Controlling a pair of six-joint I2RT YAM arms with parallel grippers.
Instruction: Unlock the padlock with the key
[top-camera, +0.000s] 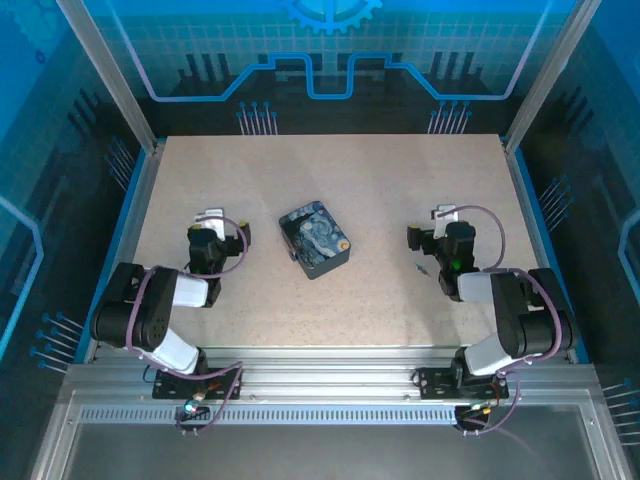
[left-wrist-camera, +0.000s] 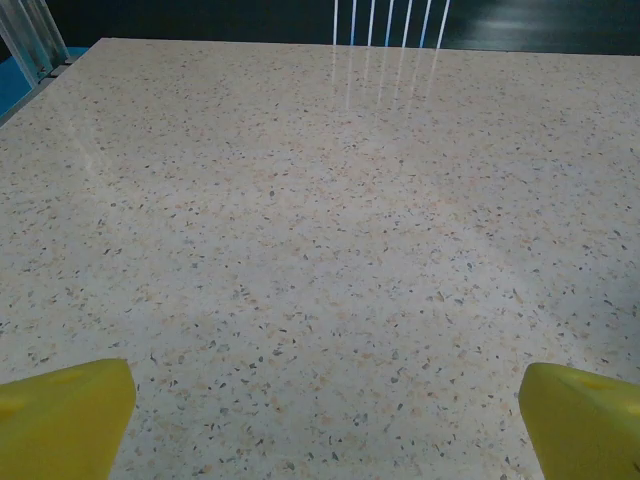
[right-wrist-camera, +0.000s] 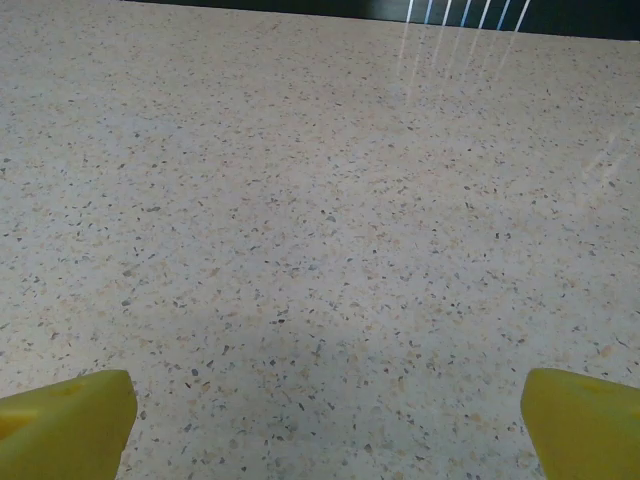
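Left hand (top-camera: 210, 218), right hand (top-camera: 441, 222) gaped wide, empty | padlock (top-camera: 313, 240) hung on tin box on worktop (top-camera: 380, 175) | probable key (top-camera: 422, 268) lay by right hand: pinch bow low, squarely.

L fingers (left-wrist-camera: 60, 420), R fingers (right-wrist-camera: 60, 425) apart (wide)
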